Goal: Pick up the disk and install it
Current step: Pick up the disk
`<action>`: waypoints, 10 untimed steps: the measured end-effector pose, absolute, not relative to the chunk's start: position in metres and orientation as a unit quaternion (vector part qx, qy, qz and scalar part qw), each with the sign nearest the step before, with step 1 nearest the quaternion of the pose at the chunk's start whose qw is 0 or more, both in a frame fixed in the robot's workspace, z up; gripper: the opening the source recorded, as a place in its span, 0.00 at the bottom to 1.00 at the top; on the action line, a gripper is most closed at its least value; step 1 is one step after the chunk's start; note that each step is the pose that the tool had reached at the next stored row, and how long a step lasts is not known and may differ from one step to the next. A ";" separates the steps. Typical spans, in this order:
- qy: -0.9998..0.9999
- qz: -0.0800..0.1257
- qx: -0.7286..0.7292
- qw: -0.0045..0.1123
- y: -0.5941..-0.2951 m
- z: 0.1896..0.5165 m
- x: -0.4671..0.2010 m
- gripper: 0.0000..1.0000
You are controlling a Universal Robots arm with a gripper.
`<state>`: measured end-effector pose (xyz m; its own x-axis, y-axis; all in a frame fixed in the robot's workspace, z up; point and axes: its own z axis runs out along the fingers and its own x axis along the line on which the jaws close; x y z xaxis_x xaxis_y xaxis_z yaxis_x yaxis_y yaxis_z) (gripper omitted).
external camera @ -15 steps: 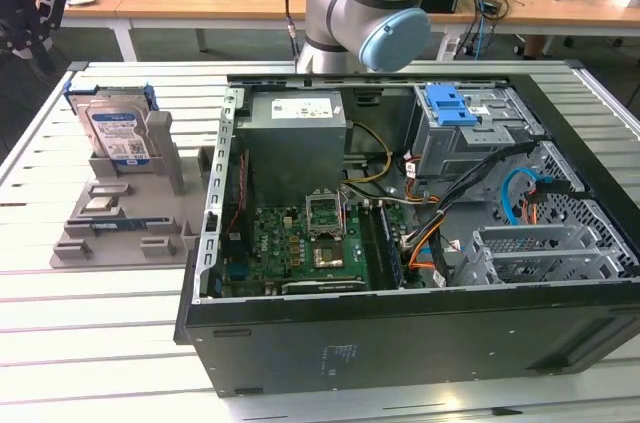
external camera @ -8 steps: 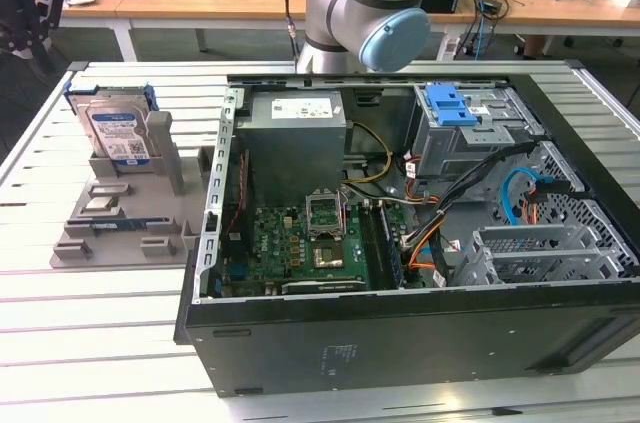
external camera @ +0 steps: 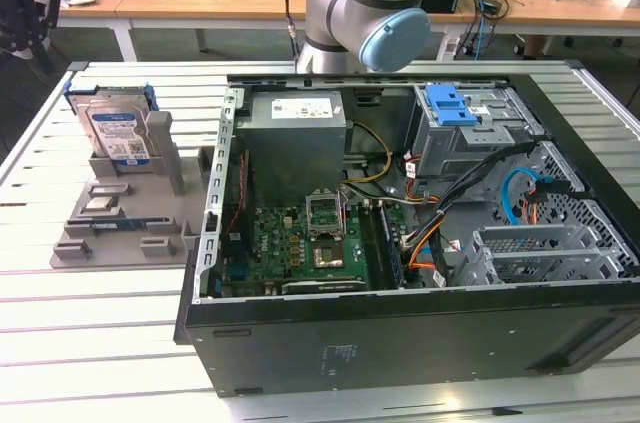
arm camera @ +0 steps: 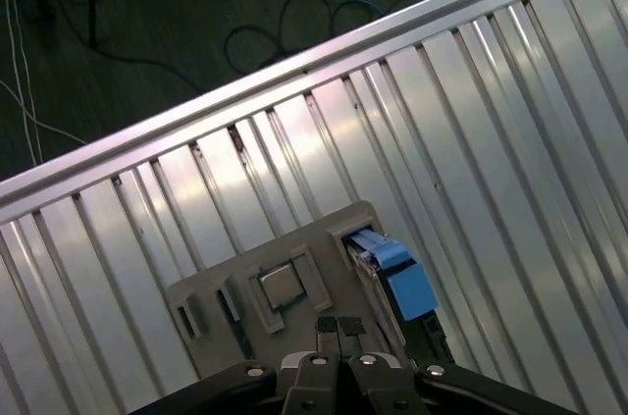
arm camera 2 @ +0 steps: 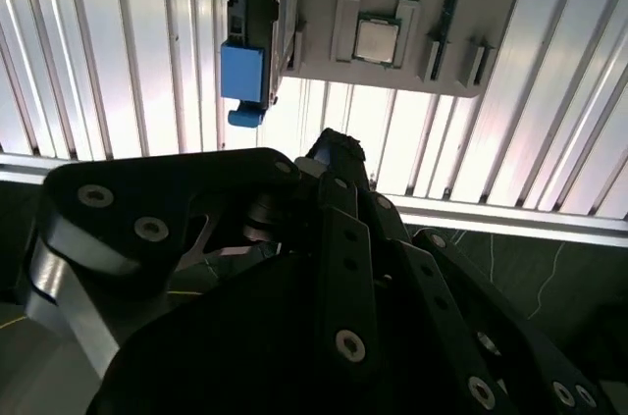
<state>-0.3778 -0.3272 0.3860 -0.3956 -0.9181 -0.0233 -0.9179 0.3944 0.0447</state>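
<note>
The disk [external camera: 115, 133] stands upright in a grey holder [external camera: 120, 218] on the slatted table, at the exterior view's left; its silver face carries a blue and white label, with blue rails on its sides. In both wrist views I see the disk edge-on, showing its blue rail [arm camera: 397, 273] [arm camera 2: 243, 72] at the holder's end. My gripper [arm camera: 339, 327] [arm camera 2: 336, 152] hangs well above the holder plate [arm camera: 226, 292], apart from the disk. Its fingertips [arm camera: 329, 325] are pressed together with nothing between them.
An open black computer case [external camera: 400, 333] lies on the table with a motherboard [external camera: 300, 243], a grey power-supply box [external camera: 295, 138], a grey cage with a blue bracket [external camera: 452, 105] and loose cables. A processor chip [arm camera: 282, 285] sits on the holder. The table edge [arm camera: 294, 72] borders floor with cables.
</note>
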 end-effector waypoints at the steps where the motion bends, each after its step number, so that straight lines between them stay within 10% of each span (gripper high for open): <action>1: -0.833 -0.025 0.553 0.003 -0.327 0.386 -0.378 0.11; 10: -0.807 -0.025 0.590 0.004 -0.327 0.386 -0.378 0.11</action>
